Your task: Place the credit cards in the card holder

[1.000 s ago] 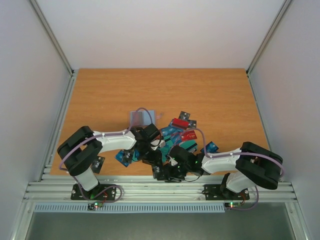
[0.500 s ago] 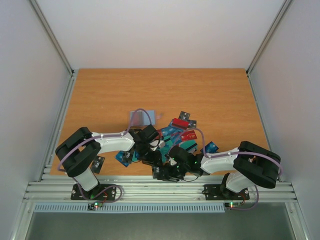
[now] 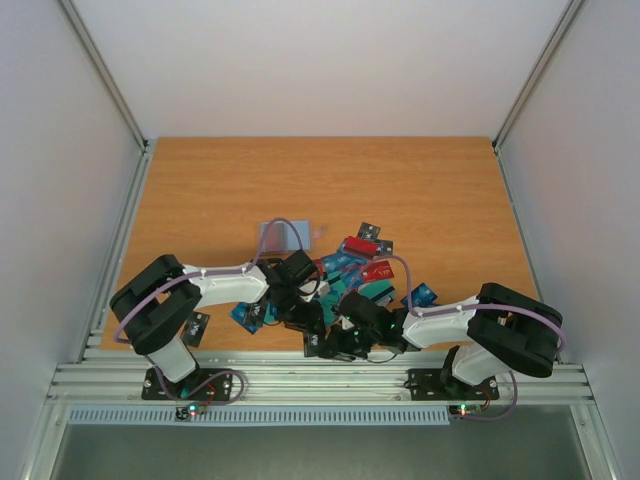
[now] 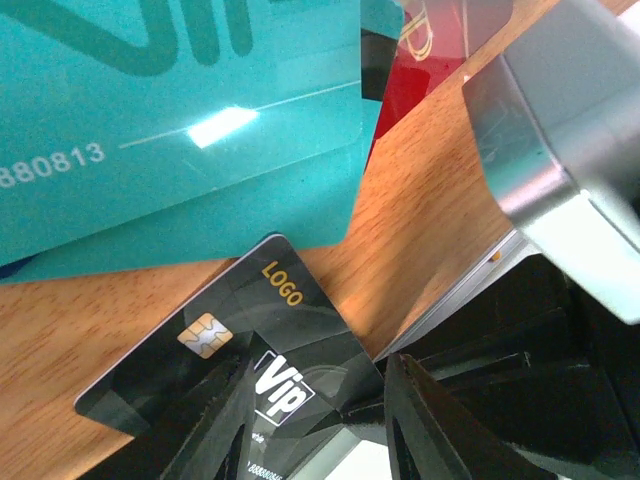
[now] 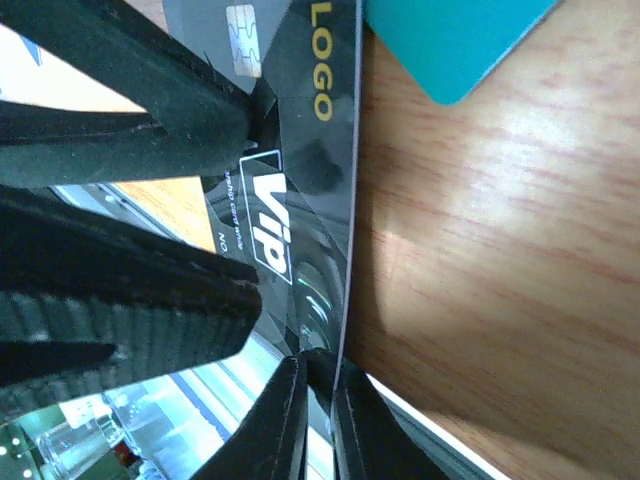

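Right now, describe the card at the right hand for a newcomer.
On the table, find the card pile by the near edge. On its near side, at the right hand, is the black card: gold chip, gold "LOGO", white "Vip"; its neighbours are teal cards and a red card.

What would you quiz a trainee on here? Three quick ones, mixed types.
1. True or false: the card holder lies on the table, in neither gripper.
2. Which card does the right gripper pinch? A red, B black, C white.
3. Fill in: the gold word on that card reads ____.
Key: 1 true; 2 B, the black card; 3 LOGO.
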You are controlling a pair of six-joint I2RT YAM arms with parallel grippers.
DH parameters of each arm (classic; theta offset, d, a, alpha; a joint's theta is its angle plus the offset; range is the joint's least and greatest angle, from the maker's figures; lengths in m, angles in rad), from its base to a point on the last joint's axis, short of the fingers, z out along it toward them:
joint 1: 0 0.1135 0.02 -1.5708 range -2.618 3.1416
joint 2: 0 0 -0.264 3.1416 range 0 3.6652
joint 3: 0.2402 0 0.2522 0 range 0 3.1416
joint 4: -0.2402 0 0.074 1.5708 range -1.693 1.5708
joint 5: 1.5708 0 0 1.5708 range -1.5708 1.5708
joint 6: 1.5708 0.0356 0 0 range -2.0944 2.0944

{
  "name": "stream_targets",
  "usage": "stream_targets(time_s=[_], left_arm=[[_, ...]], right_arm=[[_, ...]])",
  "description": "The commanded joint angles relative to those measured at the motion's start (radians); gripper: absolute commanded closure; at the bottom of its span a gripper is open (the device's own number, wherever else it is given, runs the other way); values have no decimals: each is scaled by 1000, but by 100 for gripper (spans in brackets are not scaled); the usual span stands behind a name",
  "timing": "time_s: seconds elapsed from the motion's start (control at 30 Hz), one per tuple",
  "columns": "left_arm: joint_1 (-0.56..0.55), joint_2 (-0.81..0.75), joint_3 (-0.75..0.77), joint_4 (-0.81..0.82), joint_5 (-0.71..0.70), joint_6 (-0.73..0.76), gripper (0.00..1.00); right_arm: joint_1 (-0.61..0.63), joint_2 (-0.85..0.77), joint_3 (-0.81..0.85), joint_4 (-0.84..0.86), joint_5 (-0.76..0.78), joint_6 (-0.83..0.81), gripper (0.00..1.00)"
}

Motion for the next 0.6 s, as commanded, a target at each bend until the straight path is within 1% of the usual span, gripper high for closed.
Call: stream_targets(time_s=[0.0, 0.13, 0.27, 0.43, 0.53, 0.57], left_arm=[[-13, -1, -35, -28, -20, -17, 61], [-13, -24, -29, -40, -20, -28, 61], [-13, -80, 12, -98, -49, -27, 60], [-8, -141, 134, -265, -151, 8, 51], [9, -184, 210, -348, -204, 39, 44], [18, -197, 233, -375, -218, 46, 39]], right_arm=[[-11, -1, 16, 67, 132, -11, 94], [-11, 4, 19, 67, 128, -9, 99], [-11, -14, 30, 46, 120, -17, 99], [-11, -63, 71, -52, 118, -71, 99], [-11, -100, 97, -100, 118, -104, 99], [-11, -108, 106, -118, 118, -113, 99]])
